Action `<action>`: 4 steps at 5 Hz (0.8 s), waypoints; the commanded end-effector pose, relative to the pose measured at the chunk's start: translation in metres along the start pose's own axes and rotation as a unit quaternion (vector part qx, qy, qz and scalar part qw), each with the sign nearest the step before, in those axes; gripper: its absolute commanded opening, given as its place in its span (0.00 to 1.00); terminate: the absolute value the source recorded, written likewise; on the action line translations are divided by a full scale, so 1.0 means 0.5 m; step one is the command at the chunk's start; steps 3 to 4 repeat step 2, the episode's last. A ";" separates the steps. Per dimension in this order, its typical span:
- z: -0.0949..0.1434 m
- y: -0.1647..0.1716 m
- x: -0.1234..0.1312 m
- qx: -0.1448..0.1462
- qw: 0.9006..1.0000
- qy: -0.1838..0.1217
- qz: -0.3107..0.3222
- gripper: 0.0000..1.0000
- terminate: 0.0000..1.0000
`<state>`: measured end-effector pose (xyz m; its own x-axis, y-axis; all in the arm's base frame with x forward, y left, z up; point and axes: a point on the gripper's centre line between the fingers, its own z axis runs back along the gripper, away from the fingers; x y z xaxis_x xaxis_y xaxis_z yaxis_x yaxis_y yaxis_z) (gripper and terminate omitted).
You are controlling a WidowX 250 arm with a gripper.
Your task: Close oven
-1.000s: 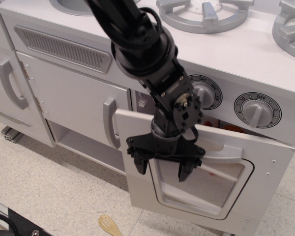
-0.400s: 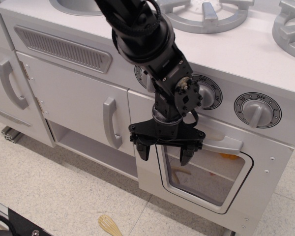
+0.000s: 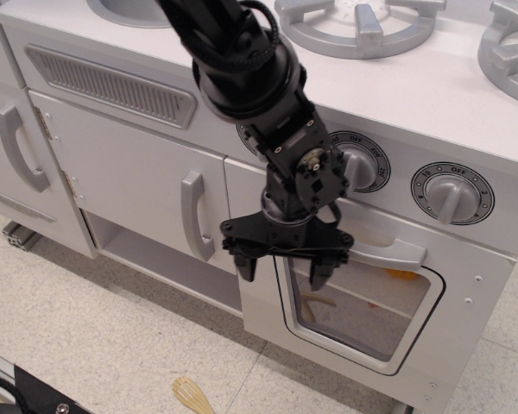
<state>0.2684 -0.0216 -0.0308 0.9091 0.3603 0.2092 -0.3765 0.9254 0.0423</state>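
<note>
The white toy oven [image 3: 466, 285] stands at the right, its wide door [image 3: 259, 293] with a rounded clear window [image 3: 371, 315] lying flush against the oven front. A silver bar handle [image 3: 388, 253] runs along the door's top. My black gripper [image 3: 283, 269] hangs open and empty just in front of the door's upper left part, fingers pointing down, holding nothing. The left end of the handle is hidden behind the gripper.
A cupboard door with a vertical silver handle [image 3: 192, 216] is left of the oven. Three control knobs [image 3: 451, 195] sit above the door. Burner grates [image 3: 363, 26] top the counter. A wooden utensil [image 3: 192, 397] lies on the tiled floor.
The oven door swung from ajar to flush against the front. The gripper moved only slightly, staying open.
</note>
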 end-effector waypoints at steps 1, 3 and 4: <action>0.119 0.041 -0.045 -0.021 0.998 0.008 -0.063 1.00 0.00; 0.119 0.041 -0.045 -0.021 0.998 0.008 -0.063 1.00 1.00; 0.119 0.041 -0.045 -0.021 0.998 0.008 -0.063 1.00 1.00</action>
